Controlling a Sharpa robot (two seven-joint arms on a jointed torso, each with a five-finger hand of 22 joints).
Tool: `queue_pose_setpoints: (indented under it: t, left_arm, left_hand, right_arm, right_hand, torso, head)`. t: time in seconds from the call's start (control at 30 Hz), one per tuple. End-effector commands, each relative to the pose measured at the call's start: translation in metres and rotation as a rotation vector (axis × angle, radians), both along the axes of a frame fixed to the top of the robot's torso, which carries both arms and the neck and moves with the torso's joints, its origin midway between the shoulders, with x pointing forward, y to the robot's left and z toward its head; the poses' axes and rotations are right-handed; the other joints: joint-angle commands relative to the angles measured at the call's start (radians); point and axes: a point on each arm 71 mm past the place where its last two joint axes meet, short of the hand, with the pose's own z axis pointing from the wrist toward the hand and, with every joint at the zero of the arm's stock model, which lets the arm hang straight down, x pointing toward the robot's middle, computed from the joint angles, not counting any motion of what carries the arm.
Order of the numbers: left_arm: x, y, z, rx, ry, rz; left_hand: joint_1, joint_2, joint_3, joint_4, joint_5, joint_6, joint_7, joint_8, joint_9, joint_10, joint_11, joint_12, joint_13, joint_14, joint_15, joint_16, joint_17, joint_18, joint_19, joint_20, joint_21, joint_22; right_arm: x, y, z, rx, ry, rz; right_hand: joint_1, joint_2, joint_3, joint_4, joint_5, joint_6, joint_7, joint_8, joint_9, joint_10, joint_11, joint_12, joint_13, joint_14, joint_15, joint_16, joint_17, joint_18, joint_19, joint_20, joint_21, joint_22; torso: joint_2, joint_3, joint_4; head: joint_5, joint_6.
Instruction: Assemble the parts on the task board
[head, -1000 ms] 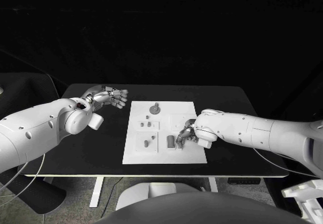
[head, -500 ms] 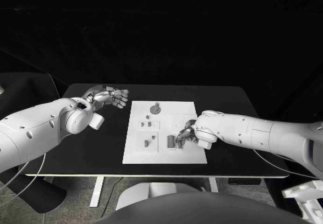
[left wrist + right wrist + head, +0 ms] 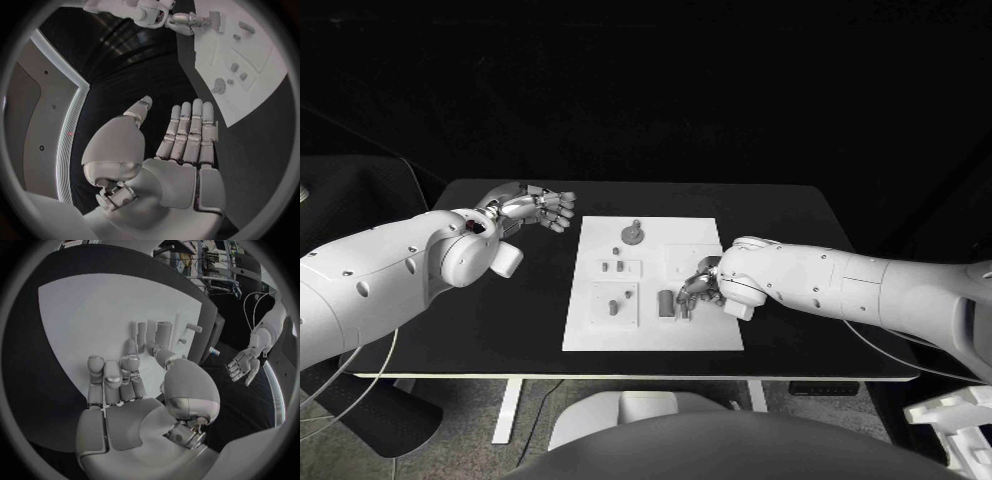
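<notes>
On the task board (image 3: 653, 335) — grey parts (image 3: 617, 302)

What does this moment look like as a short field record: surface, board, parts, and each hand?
surface: black table
task board: white plate in the middle of the table
parts: small grey pieces lying or standing on the board
left hand: above the table off the board's left side, fingers straight and apart, holds nothing
right hand: over the board's right side, fingertips at an upright part; whether it grips the part cannot be told
</notes>
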Motion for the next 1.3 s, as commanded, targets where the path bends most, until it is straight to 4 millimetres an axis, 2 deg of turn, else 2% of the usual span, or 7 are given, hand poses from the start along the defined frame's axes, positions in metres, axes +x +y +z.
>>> queue_pose_setpoints:
  t: [0.03,0.43,0.6,0.87,1.07,1.2,1.3]
  left_arm:
    - [0.000,-0.003,0.001,-0.007,-0.002,-0.017]
    - [0.000,-0.002,0.002,-0.007,-0.004,-0.015]
    - [0.000,0.000,0.002,-0.007,-0.008,-0.010]
    - [0.003,0.003,0.003,-0.011,-0.038,0.012]
    - [0.009,0.005,0.004,-0.023,-0.072,0.042]
    - [0.012,0.007,0.002,-0.028,-0.089,0.057]
    - [0.014,0.010,-0.002,-0.037,-0.099,0.078]
  left_hand:
    - [-0.012,0.001,-0.005,-0.001,0.003,-0.003,-0.001,-0.003,-0.002,-0.003,0.000,-0.007,0.002,-0.007,0.003,-0.006,-0.001,-0.004,-0.006,0.001,-0.006,0.001]
    - [-0.012,0.001,-0.005,-0.001,0.003,-0.004,-0.001,-0.003,-0.002,-0.003,0.000,-0.007,0.002,-0.008,0.003,-0.006,-0.001,-0.004,-0.006,0.000,-0.006,0.001]
    - [-0.012,0.001,-0.005,-0.001,0.003,-0.004,-0.001,-0.003,-0.002,-0.003,0.000,-0.007,0.002,-0.008,0.003,-0.006,-0.001,-0.004,-0.006,0.000,-0.006,0.001]
    - [-0.012,0.001,-0.005,-0.001,0.003,-0.004,-0.001,-0.003,-0.002,-0.003,0.000,-0.007,0.002,-0.008,0.003,-0.006,-0.002,-0.004,-0.006,0.000,-0.006,0.002]
    - [0.001,0.012,0.001,-0.008,0.004,0.012,-0.009,0.005,0.002,0.021,-0.008,0.002,0.008,0.000,-0.003,0.000,-0.003,-0.004,-0.005,-0.001,-0.006,0.004]
    - [0.009,0.016,0.006,-0.013,0.004,0.021,-0.014,0.010,0.005,0.031,-0.013,0.006,0.009,0.003,-0.006,0.003,-0.003,-0.004,-0.005,-0.001,-0.006,0.006]
    - [0.018,0.018,0.009,-0.020,0.004,0.026,-0.018,0.013,0.006,0.038,-0.019,0.007,0.010,0.003,-0.009,0.003,-0.004,-0.005,-0.004,0.000,-0.006,0.006]
  right_arm:
    - [-0.001,0.003,0.002,0.026,-0.032,0.010]
    - [-0.007,-0.009,0.009,0.013,-0.072,0.018]
    - [-0.004,-0.018,0.013,0.035,-0.123,0.003]
    - [0.011,-0.018,0.035,0.258,-0.295,0.021]
    - [0.037,-0.022,0.057,0.486,-0.459,0.008]
    - [0.052,-0.028,0.059,0.535,-0.514,-0.013]
    - [0.064,-0.036,0.060,0.613,-0.551,-0.079]
  right_hand:
    - [-0.009,0.000,-0.003,0.005,-0.006,-0.013,0.003,0.003,0.001,-0.005,0.002,-0.004,-0.001,-0.001,0.000,-0.004,-0.001,0.014,0.003,0.000,0.095,-0.001]
    - [-0.015,-0.008,-0.004,0.004,-0.006,-0.016,0.003,0.001,0.000,-0.007,0.002,-0.004,-0.001,-0.003,0.000,-0.005,-0.002,0.014,0.002,0.000,0.093,-0.002]
    - [-0.017,-0.011,-0.004,0.002,-0.006,-0.017,0.003,0.000,0.000,-0.008,0.002,-0.005,-0.001,-0.003,0.000,-0.006,-0.002,0.014,0.002,0.000,0.093,-0.002]
    - [-0.015,-0.014,0.001,-0.007,-0.004,-0.031,0.005,-0.007,-0.004,-0.008,0.002,-0.004,-0.001,-0.004,0.000,-0.007,-0.003,0.016,0.001,-0.001,0.092,-0.002]
    - [0.009,0.005,0.026,-0.028,-0.003,-0.038,0.006,-0.008,-0.006,-0.017,0.002,-0.008,-0.002,-0.014,-0.001,-0.015,-0.006,0.018,-0.008,-0.001,0.085,-0.005]
    - [0.027,0.028,0.056,-0.032,-0.004,-0.044,0.006,-0.004,-0.006,-0.072,0.024,-0.051,-0.022,-0.069,0.012,-0.060,-0.026,0.004,-0.060,0.008,0.051,-0.021]
    - [0.022,0.029,0.071,-0.029,-0.005,-0.062,0.009,-0.003,-0.006,-0.140,0.057,-0.132,-0.068,-0.136,0.049,-0.145,-0.068,-0.021,-0.127,0.019,-0.003,-0.049]
  torso:
    - [0.000,0.0002,-0.0003]
    - [0.000,0.0000,-0.0010]
    - [0.000,0.0012,-0.0020]
    - [-0.001,0.0030,-0.0038]
    - [-0.007,0.0058,-0.0058]
    - [-0.013,0.0113,-0.0087]
    - [-0.026,0.0171,-0.0091]
  head:
    - [-0.001,0.000]
    - [-0.002,0.000]
    - [-0.004,0.000]
    - [-0.004,0.000]
    - [-0.004,0.000]
    - [0.002,0.000]
    - [0.007,0.000]
